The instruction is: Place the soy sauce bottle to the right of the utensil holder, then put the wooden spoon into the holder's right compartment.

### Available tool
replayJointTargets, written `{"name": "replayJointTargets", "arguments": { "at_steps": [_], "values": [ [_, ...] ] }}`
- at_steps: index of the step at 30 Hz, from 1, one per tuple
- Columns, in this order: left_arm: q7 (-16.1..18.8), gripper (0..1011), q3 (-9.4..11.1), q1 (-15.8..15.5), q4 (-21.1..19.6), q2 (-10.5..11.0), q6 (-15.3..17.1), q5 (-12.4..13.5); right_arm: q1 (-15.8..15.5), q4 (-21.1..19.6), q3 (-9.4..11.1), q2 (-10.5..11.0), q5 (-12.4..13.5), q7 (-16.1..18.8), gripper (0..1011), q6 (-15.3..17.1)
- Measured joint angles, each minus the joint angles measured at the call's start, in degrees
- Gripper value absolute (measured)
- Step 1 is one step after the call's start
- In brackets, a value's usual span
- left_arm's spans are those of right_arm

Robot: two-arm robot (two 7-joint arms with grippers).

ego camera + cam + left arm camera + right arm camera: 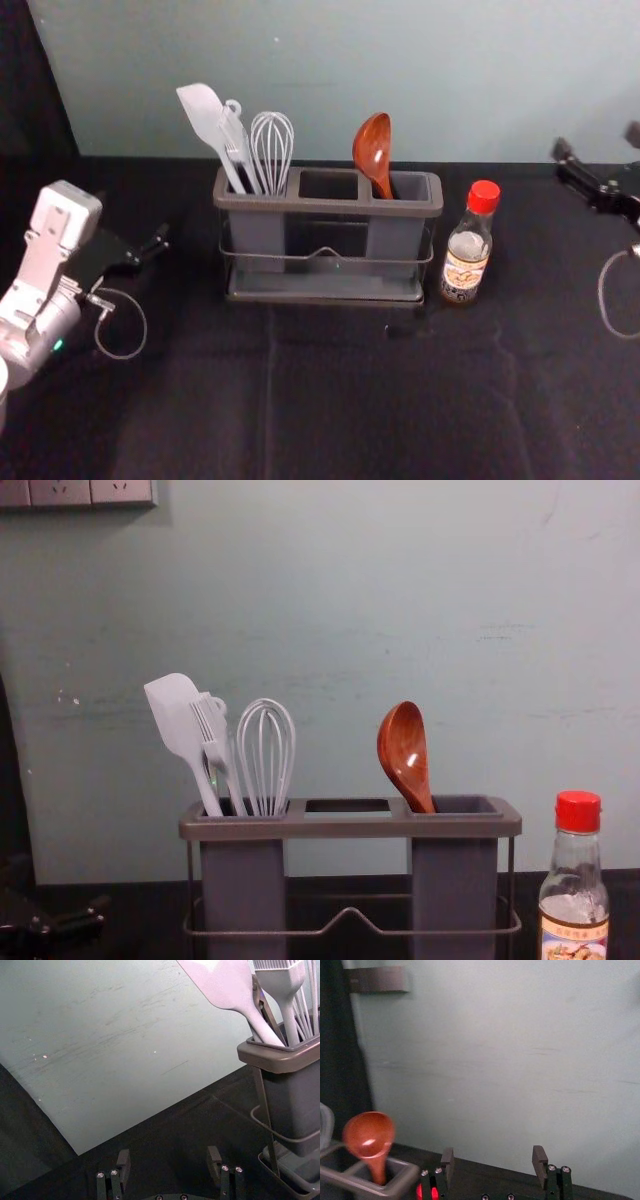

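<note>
The wooden spoon (373,150) stands bowl-up in the right compartment of the grey utensil holder (325,298); the chest view shows the spoon (404,755) leaning left. Just right of the holder, with a small gap, the red-capped soy sauce bottle (467,254) is upright. My left gripper (138,250) is left of the holder; in its wrist view the gripper (168,1157) is open and empty. Out past the bottle, at the right edge, is my right gripper (597,145). Its wrist view has that gripper (494,1157) open, with the bottle's red cap (434,1193) beyond one finger.
A white spatula (206,118), a brush (236,140) and a whisk (272,150) occupy the holder's left compartment. Behind the dark-covered table (330,400) rises a pale wall (480,80). Wall sockets (90,491) are at the chest view's upper left.
</note>
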Motion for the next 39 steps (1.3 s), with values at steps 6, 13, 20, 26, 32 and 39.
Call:
{"name": "replayJointTargets", "arguments": {
  "at_steps": [6, 13, 20, 26, 32, 39],
  "values": [
    [0.0, 1005, 0.0, 0.0, 0.0, 0.0, 0.0, 0.0, -2.3, 1.5, 1.8, -3.1, -2.8, -4.4, 1002, -2.5],
    [0.0, 1005, 0.0, 0.0, 0.0, 0.0, 0.0, 0.0, -2.0, 6.3, 1.4, -5.4, -4.6, -5.6, 1002, -3.2],
    [0.0, 1005, 0.0, 0.0, 0.0, 0.0, 0.0, 0.0, -0.7, 11.8, -0.2, -6.6, -7.1, -4.9, 1002, -5.2],
    [0.0, 1005, 0.0, 0.0, 0.0, 0.0, 0.0, 0.0, 1.1, 16.9, -1.6, -7.7, -9.5, -3.5, 1002, -7.8],
    [0.0, 1005, 0.0, 0.0, 0.0, 0.0, 0.0, 0.0, 1.5, 18.4, -1.8, -8.4, -11.0, -3.2, 1003, -8.6],
    [0.0, 1005, 0.0, 0.0, 0.0, 0.0, 0.0, 0.0, 1.7, 18.7, -1.7, -8.5, -11.3, -2.8, 1002, -8.8]
  ]
}}
